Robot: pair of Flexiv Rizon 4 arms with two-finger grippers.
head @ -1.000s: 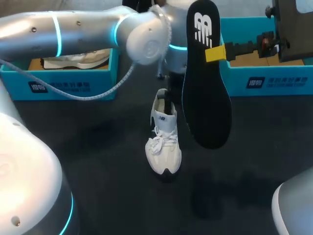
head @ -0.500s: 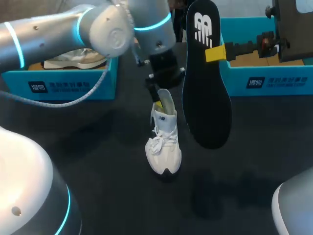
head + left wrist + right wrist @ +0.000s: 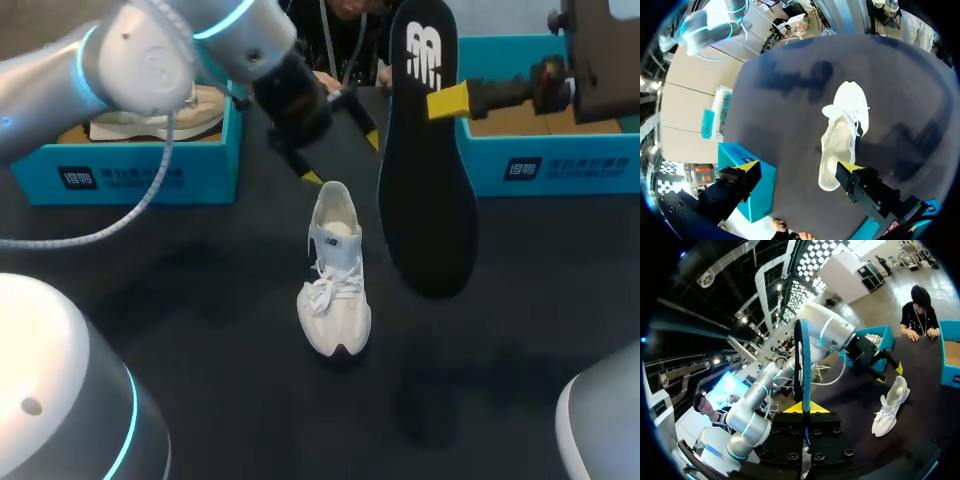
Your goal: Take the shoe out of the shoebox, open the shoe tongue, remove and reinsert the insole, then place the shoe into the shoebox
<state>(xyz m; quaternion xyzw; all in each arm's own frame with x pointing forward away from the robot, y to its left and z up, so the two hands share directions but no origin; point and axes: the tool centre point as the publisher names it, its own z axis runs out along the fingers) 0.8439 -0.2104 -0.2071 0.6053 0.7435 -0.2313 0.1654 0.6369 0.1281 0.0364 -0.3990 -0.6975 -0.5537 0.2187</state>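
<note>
The black insole (image 3: 428,150) is being gripped by the R gripper (image 3: 447,102), whose yellow-tipped fingers are being pressed shut on its thin edge. It is being held upright in the air, above the table and to the R of the shoe. It is a long, flat, smooth foam piece w/ a rounded toe and a white logo at the upper end. In the R wrist view it is being seen edge-on as a slim blade (image 3: 802,365) between the fingertips of that gripper (image 3: 802,407).

The white sneaker (image 3: 335,285) is being left standing upright on its sole at mid-table, outside both boxes, toe twd the robot. It has a soft textile upper, white laces, a dark patch at the toe and a wide-open collar w/ a pale lining (image 3: 847,117).

The L gripper (image 3: 342,158) is being held open and empty above the table, just behind the heel; nothing is being touched by its spread fingers (image 3: 799,167).

The table (image 3: 200,330) is dark and matte. Teal cardboard shoeboxes are being kept at its far side: L shoebox (image 3: 150,170) w/ what looks like another pale shoe (image 3: 160,115) inside, R shoebox (image 3: 560,165) behind the insole.
</note>
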